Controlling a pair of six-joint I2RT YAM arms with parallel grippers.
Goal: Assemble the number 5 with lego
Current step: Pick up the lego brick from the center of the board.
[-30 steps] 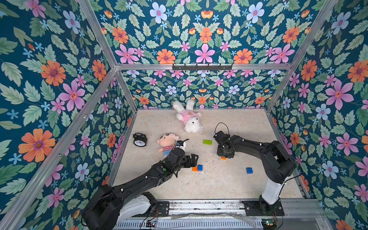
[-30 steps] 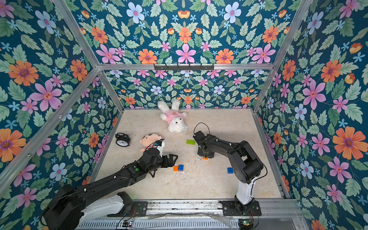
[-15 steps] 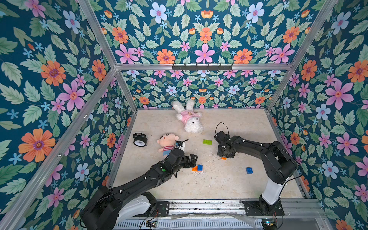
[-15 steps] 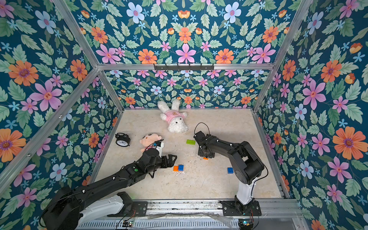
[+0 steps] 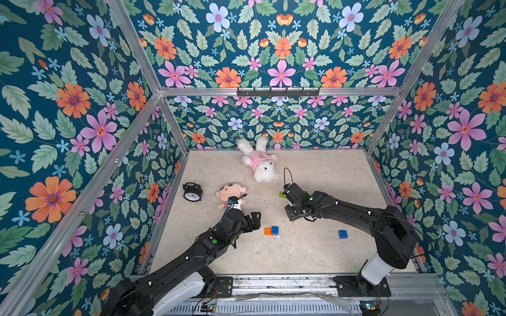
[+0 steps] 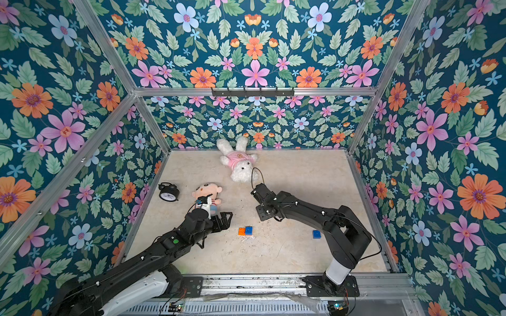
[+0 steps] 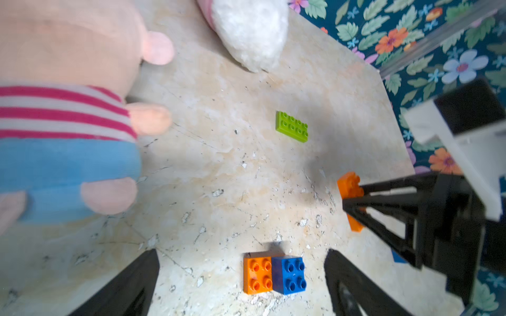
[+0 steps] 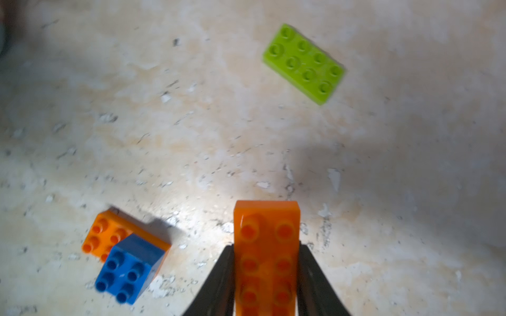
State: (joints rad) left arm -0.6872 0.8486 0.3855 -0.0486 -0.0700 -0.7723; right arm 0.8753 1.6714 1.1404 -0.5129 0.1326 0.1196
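The right gripper [image 8: 266, 247] is clamped on an orange oblong brick [image 8: 267, 262], its two dark fingers [image 8: 224, 273] pressed against the brick's long sides, studs facing the wrist camera and one end poking out past the tips. In the left wrist view the held brick looks raised a little off the tabletop [image 5: 315, 254], though the blur there makes that hard to confirm; in both top views the arm hides it. Just beyond the right gripper lies the lime-green brick [image 8: 304, 63], flat and studs up, alone on the table, with only a sliver showing past the arm in a top view [image 5: 281, 194]. Toward the left arm sits the joined pair [image 5: 272, 230]: a blue square [image 7: 289, 275] pressed onto one half of the second orange brick [image 7: 257, 273], the only part of the number 5 put together. The left gripper [image 7: 241, 253] stands spread wide and holds nothing, close to the pair but not touching it. The other blue square [image 5: 342, 234] lies well apart, near the right arm. Behind are a plush doll [image 5: 231, 193], a white plush rabbit [image 5: 260, 164] and a black alarm clock [image 5: 192, 192].
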